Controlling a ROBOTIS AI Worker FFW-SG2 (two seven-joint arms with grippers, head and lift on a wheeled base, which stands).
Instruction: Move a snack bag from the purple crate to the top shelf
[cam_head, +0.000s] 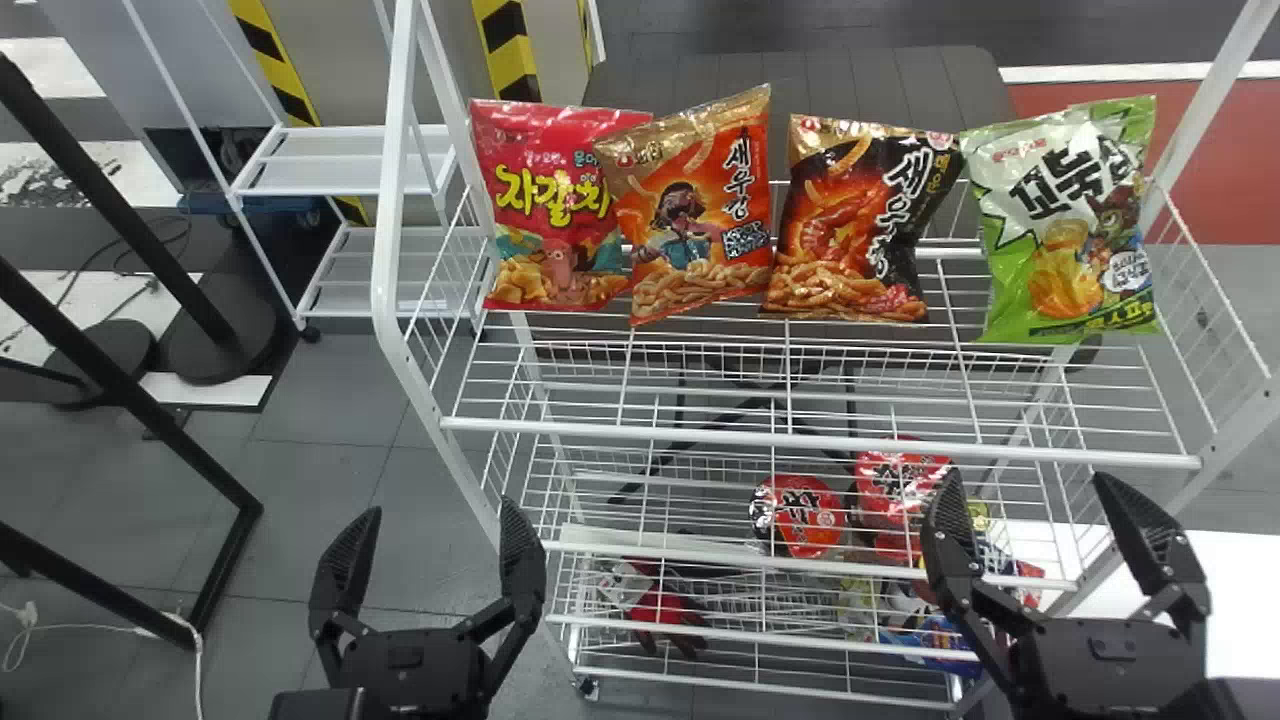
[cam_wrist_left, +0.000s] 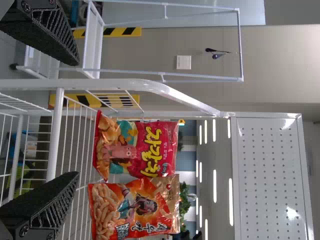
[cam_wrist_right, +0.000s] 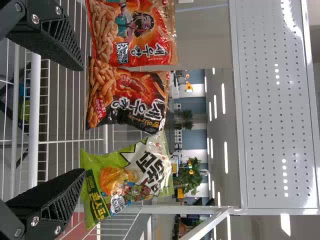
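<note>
Head view's got your left gripper at the near left and your right gripper at the near right, both sitting wide open, fingers spread with nothing pinched between them. Your snack bags are propped up in a row on the upper wire shelf: red bag leftmost, then orange bag, black-and-orange bag, and green bag on the right.

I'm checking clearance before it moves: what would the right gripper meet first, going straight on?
Probably the black-and-orange bag or the green bag; the right gripper points roughly between them. The shelf's front rail looks lower, though depth is unclear.
</note>
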